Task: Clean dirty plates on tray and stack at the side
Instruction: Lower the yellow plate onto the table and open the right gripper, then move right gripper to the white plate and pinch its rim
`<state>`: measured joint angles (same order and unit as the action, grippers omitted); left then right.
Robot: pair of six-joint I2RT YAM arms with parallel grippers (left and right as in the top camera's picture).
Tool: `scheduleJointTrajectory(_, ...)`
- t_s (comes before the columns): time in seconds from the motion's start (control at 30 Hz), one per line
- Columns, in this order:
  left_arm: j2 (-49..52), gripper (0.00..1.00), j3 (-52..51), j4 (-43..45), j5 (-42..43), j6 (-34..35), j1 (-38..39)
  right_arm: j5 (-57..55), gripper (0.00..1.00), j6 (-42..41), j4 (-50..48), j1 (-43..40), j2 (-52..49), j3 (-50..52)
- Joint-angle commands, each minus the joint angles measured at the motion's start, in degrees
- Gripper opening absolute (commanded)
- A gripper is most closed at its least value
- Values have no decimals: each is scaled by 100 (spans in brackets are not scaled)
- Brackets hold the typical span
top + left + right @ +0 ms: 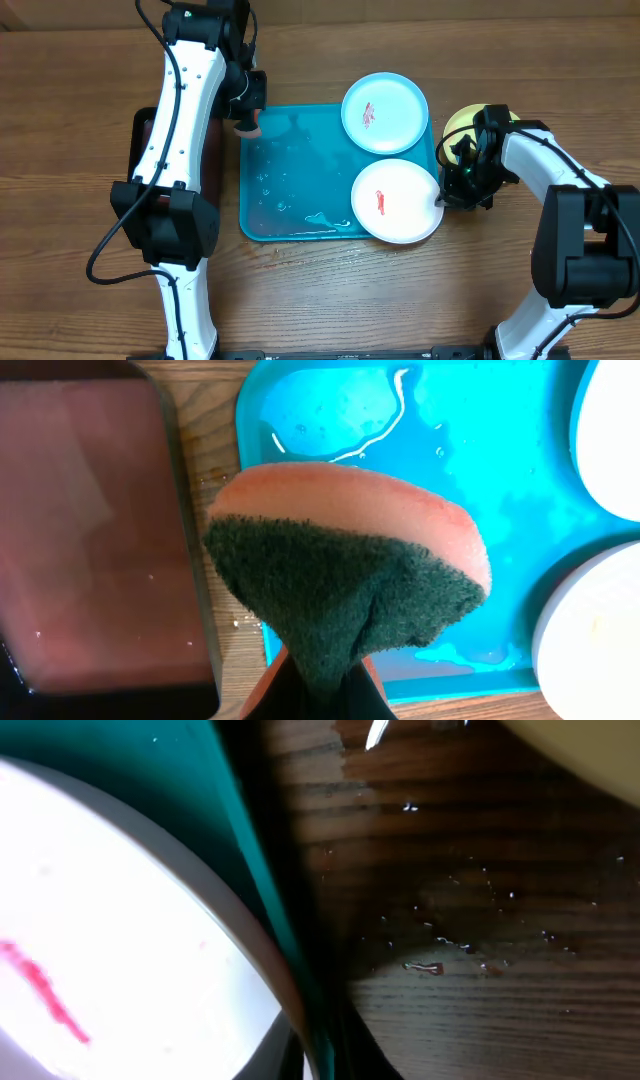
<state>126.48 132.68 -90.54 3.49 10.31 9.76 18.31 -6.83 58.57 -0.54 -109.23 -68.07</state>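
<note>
The turquoise tray [290, 185] holds two plates on its right side. The pale cyan plate [385, 112] is at the back and the white plate [397, 200] at the front; each has a red smear. The yellow-green plate [462, 122] lies on the tabletop right of the tray, partly hidden by my right arm. My left gripper [247, 125] is shut on an orange and green sponge [345, 560] over the tray's back left corner. My right gripper [443, 197] is closed over the white plate's right rim [120, 920] where it overlaps the tray rim [240, 840].
A black tray with a dark red inside [90, 530] stands left of the turquoise tray, under my left arm. Water pools on the turquoise tray's floor [325, 217]. Water droplets lie on the wood tabletop [480, 920] right of the tray.
</note>
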Motion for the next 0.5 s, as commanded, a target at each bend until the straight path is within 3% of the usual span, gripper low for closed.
scheduleJointTrajectory(0.0,-20,4,-22,42,87,-90,44,-179,5,-173,61,15,122,42)
scheduleJointTrajectory(0.47,-20,4,-22,85,83,-90,44,-243,4,-166,658,308,264,-542)
